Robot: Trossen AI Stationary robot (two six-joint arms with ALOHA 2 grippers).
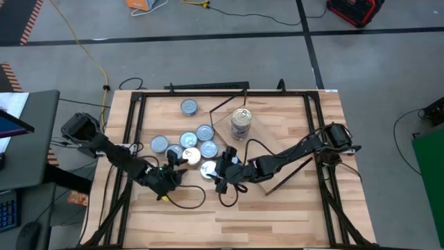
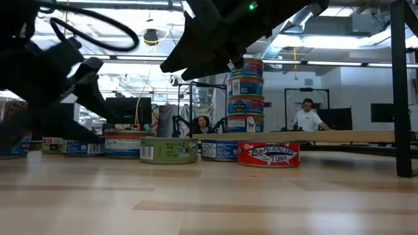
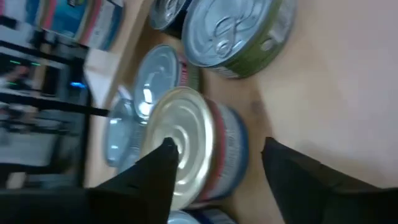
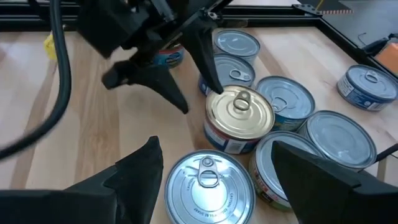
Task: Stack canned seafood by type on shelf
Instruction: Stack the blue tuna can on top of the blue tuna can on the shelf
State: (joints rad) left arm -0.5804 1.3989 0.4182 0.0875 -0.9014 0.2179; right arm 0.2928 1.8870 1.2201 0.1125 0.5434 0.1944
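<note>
Several flat round tins lie lid-up in a cluster [image 1: 187,142] on the tabletop, with one tin apart [image 1: 189,106]. A stack of tins [image 2: 245,96] stands on the raised light-wood shelf [image 2: 339,136]. My left gripper [image 3: 217,146] is open at a gold-lidded tin [image 3: 186,143]. One finger is over the lid's edge and the other is beside the tin, above the bare table. My right gripper [image 4: 214,149] is open, high above a silver-lidded tin [image 4: 208,180] at the cluster's near side. Its fingers are above the tin, apart from it. My left gripper comes slanting down from the table's left and has one fingertip [image 4: 213,87] at the rim of the gold lid [image 4: 217,99]. I cannot tell whether it touches. The tin stands flat on the table.
Both grippers point at each other across the same tins [image 1: 201,163], close together. Dark frame bars [image 1: 132,139] run along the table's sides and far edge. A green-labelled tin [image 2: 168,150] and a red-labelled tin [image 2: 268,154] face the near edge. People sit in the room beyond [image 2: 307,117].
</note>
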